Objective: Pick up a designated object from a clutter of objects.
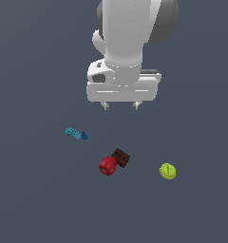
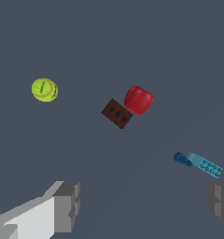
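The robot's grey jaws (image 1: 120, 105) hang wide open above the grey table (image 1: 35, 199), holding nothing. The tiny dark blue knobby piece (image 1: 84, 136) touches one end of the light teal ribbed block (image 1: 72, 133). It is too small to tell which way it points. The wrist view shows three holes in the dark brown block (image 2: 117, 113), which touches the red round ball (image 2: 138, 99). The yellow-green ball (image 2: 44, 89) sits well apart.

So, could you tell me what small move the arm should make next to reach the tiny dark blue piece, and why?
Probably a sideways shift toward the exterior view's left, before any descent. The gripper hangs open and empty above the floor, while the dark blue piece lies off to that side, touching the teal ribbed block. In the wrist view it sits near one finger, not centred between the two.
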Robot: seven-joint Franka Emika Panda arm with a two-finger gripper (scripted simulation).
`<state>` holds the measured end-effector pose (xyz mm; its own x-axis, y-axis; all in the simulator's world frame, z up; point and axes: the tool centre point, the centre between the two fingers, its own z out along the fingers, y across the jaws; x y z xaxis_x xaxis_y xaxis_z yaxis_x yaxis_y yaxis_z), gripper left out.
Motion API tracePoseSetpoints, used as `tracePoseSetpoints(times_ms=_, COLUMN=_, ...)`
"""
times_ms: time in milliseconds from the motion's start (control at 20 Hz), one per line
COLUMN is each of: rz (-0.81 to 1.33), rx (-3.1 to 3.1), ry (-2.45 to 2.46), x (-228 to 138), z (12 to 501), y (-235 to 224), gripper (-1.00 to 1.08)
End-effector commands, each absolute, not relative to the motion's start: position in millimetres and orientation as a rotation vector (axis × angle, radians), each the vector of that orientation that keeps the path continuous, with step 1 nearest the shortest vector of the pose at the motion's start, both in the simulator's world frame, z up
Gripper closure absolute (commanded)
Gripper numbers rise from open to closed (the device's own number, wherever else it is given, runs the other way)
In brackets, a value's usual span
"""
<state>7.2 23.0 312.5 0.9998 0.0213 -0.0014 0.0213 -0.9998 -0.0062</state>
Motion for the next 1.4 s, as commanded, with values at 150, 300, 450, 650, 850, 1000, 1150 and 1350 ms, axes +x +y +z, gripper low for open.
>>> tracePoseSetpoints(times_ms=150, rz=-0.005, rx=-3.13, ry=-0.043, x=8.6, z=313.5, y=27.3, gripper=-0.92)
tracePoseSetpoints(times_ms=300, rz=-0.025, rx=-3.115, ry=-0.069, x=12.5, z=316.4, y=39.7, gripper=-0.92)
tracePoseSetpoints(times_ms=450, rz=-0.038, rx=-3.104, ry=-0.085, x=14.9, z=318.8, y=48.4, gripper=-0.92)
tracePoseSetpoints(times_ms=650, rz=-0.037, rx=-3.105, ry=-0.085, x=14.8, z=318.3, y=47.5, gripper=-0.92)
tracePoseSetpoints(times_ms=850, rz=-0.038, rx=-3.104, ry=-0.104, x=15.3, z=314.3, y=44.0, gripper=-0.92)
tracePoseSetpoints(times_ms=1000, rz=-0.038, rx=-3.104, ry=-0.131, x=15.9, z=308.4, y=38.5, gripper=-0.92)
tracePoseSetpoints(times_ms=1150, rz=-0.038, rx=-3.102, ry=-0.168, x=16.5, z=300.0, y=30.8, gripper=-0.92)
tracePoseSetpoints(times_ms=1350, rz=-0.038, rx=-3.099, ry=-0.234, x=17.0, z=285.4, y=17.1, gripper=-0.92)
